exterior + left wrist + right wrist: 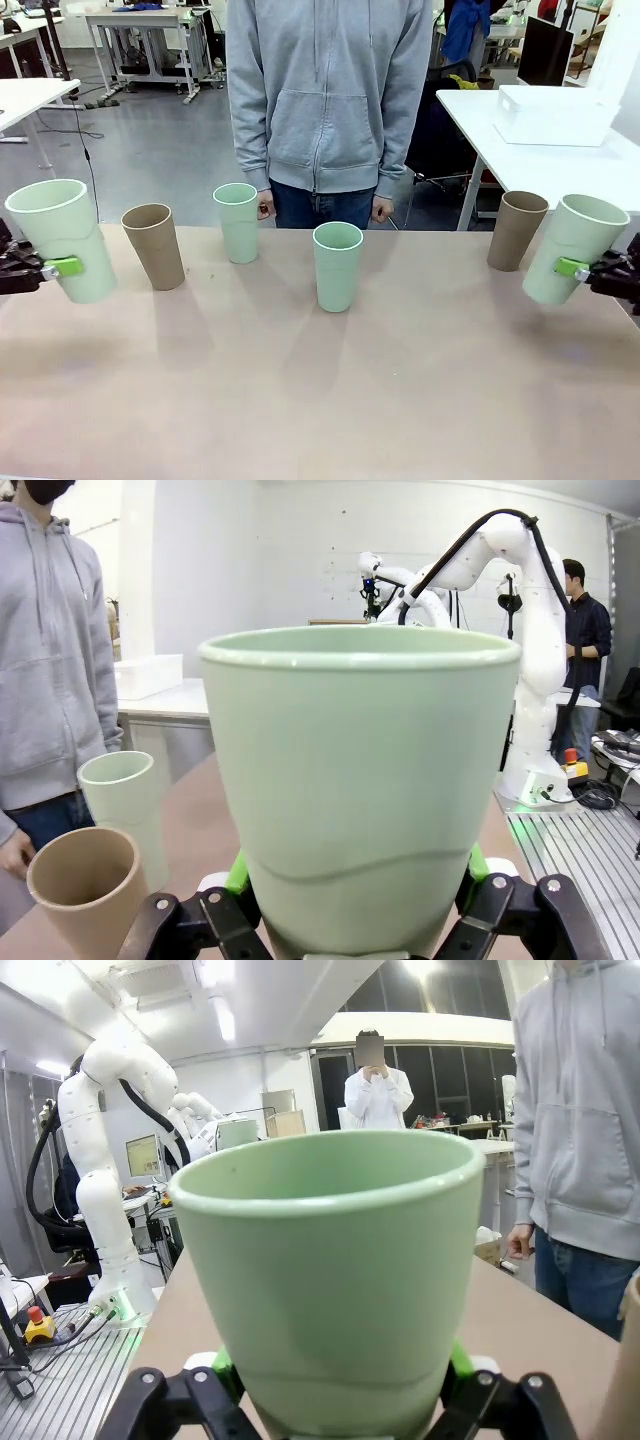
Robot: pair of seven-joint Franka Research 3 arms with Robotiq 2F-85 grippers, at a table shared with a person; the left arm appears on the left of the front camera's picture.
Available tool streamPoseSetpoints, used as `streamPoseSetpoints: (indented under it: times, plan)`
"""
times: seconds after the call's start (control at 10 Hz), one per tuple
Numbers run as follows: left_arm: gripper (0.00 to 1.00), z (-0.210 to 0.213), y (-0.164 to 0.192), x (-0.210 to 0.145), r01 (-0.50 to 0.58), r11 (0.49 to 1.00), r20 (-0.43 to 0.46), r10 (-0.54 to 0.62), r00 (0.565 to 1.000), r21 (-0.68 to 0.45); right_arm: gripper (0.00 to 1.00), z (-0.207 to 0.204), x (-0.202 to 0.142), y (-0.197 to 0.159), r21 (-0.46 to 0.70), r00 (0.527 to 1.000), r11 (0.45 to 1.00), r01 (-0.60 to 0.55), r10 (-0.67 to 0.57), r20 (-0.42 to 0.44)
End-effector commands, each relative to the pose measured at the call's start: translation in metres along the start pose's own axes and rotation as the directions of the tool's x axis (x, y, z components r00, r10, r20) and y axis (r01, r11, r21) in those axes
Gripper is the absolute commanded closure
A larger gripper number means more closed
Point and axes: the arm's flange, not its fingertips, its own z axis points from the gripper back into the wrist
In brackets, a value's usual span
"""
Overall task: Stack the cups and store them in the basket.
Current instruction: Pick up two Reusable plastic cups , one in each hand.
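Since each arm carries a tumbler, the left tool is pinched on the left mint cup, well left of the centre mint cup, and the right tool grips the right mint cup, well right of it. Both carried cups lean mouth-up, apparently off the tabletop. The centre mint cup stands upright between them, slightly nearer the right tool, I judge.

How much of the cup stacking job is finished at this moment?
Done: nothing is stacked yet. In hand: the left gripper grips a mint cup, the right gripper a second mint cup, both tilted. Left: two tan cups and two mint cups stand apart on the table; all need stacking and storing.
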Motion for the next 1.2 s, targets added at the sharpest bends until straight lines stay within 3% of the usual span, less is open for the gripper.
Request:
streamPoseSetpoints:
  times: [0.0,0.1,0.5,0.8,1.1]
  plan:
    - [0.15,-0.017,-0.003,0.001,-0.034,0.999,0.003,0.034,0.999,0.041,0.14,-0.001,-0.003,0.008,0.063,0.998,0.997,0.036,-0.038,0.042]
    - [0.15,0.000,0.000,0.000,0.000,1.000,0.000,0.000,1.000,0.000,0.14,0.000,0.000,0.000,0.000,1.000,1.000,0.000,0.000,0.000]
    - [0.15,-0.006,0.000,-0.003,-0.010,1.000,-0.013,0.010,1.000,0.010,0.14,0.000,-0.004,0.005,0.009,1.000,1.000,0.012,-0.012,0.007]
    - [0.15,-0.055,-0.020,0.003,-0.022,1.000,-0.010,0.022,1.000,-0.017,0.14,-0.031,-0.002,0.046,-0.028,0.999,0.999,-0.034,0.033,-0.042]
    - [0.15,-0.083,-0.026,-0.003,-0.011,0.998,-0.028,0.009,1.000,-0.069,0.14,-0.051,-0.008,0.064,-0.041,0.995,0.997,-0.065,0.062,-0.075]
